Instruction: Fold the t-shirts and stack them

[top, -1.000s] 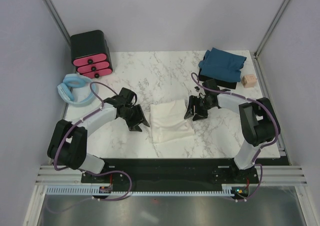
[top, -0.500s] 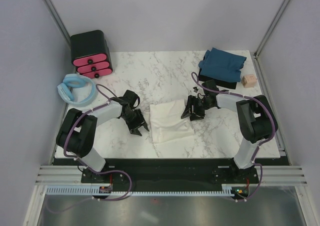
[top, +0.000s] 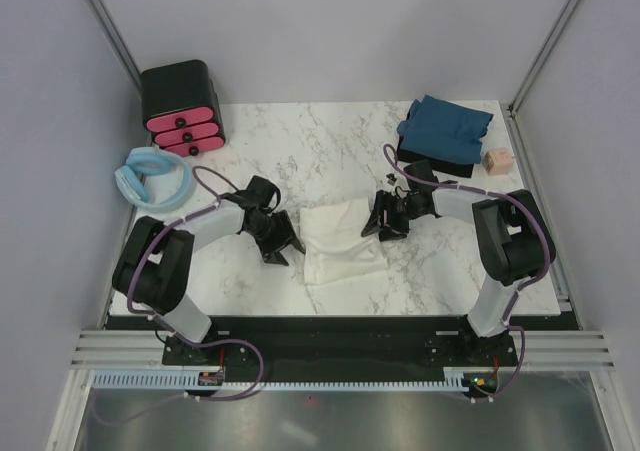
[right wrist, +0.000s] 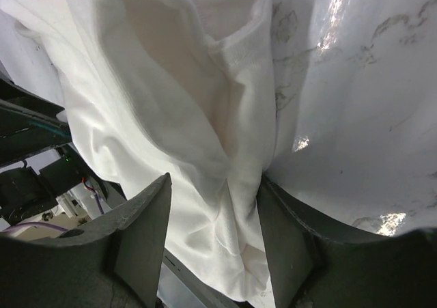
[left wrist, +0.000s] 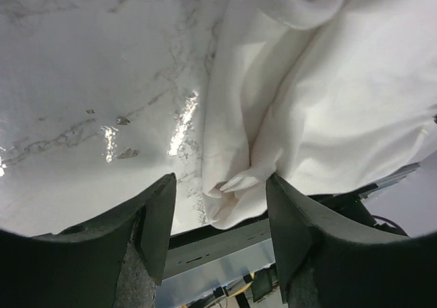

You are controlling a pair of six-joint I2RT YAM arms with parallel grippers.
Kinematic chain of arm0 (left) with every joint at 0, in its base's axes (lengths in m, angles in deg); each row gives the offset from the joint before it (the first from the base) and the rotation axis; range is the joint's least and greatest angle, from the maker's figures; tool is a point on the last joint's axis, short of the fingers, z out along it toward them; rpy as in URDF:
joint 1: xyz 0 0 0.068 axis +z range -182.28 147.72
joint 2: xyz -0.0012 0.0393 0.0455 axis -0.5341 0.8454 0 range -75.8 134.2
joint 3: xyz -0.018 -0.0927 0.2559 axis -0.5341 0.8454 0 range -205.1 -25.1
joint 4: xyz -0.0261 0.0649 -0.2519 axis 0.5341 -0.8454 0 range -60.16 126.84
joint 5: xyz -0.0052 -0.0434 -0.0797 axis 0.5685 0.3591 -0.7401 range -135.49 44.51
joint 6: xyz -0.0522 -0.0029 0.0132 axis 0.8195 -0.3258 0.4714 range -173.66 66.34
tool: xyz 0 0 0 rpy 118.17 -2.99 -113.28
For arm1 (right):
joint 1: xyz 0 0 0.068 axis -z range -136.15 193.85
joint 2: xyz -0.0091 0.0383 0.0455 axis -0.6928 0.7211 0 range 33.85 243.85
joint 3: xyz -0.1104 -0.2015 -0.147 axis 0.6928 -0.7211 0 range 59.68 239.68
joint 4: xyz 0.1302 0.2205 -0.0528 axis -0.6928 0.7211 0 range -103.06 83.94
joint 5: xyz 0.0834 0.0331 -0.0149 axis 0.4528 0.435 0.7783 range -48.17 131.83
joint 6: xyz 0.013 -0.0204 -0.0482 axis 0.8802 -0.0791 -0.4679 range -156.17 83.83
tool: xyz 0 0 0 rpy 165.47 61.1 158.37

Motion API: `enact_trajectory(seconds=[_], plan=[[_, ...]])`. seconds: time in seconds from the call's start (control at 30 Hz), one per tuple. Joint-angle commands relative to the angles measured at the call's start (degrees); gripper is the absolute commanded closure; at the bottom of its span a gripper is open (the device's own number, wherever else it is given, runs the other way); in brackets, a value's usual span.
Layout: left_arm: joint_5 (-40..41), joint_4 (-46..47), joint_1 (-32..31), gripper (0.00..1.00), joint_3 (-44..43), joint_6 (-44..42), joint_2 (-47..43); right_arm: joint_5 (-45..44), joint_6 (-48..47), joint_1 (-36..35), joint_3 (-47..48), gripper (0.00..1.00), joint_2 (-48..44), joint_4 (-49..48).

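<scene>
The cream-white t-shirt (top: 340,239) lies folded into a rough rectangle at the table's middle. The dark teal-blue t-shirt (top: 445,126) sits bunched at the back right. My left gripper (top: 284,243) is low at the white shirt's left edge and open. In the left wrist view its jaws (left wrist: 220,182) stand wide around a corner of the white cloth (left wrist: 328,103). My right gripper (top: 383,223) is at the shirt's right edge, also open. In the right wrist view the cloth (right wrist: 171,103) fills the gap between its jaws (right wrist: 213,178), and the right finger (right wrist: 290,240) touches the hem.
A black box with pink drawers (top: 182,109) stands at the back left, with a pale blue padded ring (top: 152,177) in front of it. A small wooden block (top: 496,161) lies right of the teal shirt. The table's front edge runs just below the white shirt.
My left gripper has come down at the white shirt's left edge. My right gripper has crept left onto the shirt's right edge. The shirts have not moved.
</scene>
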Motion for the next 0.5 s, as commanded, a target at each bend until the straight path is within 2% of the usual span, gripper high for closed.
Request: enact_trajectory(seconds=[0.0,0.23,0.37,0.47], plan=[[-4.4,4.5,1.7,0.36,3.2,-1.0,-6.2,-4.6,-1.6,-0.6,-2.4,0.39,3.5,0.0],[-7.3,6.6,4.4,0.36,9.8,-0.6,-11.1,-4.7,-1.3,-0.7,-2.4,0.39,3.5,0.1],[-12.2,19.4,4.3,0.35,13.3,1.0,-7.4,-4.7,-0.9,-1.1,-2.6,0.39,3.5,0.1],[-15.1,24.7,4.3,0.35,14.3,2.7,-4.3,-4.9,-0.9,-1.3,-2.9,0.4,3.3,0.2]])
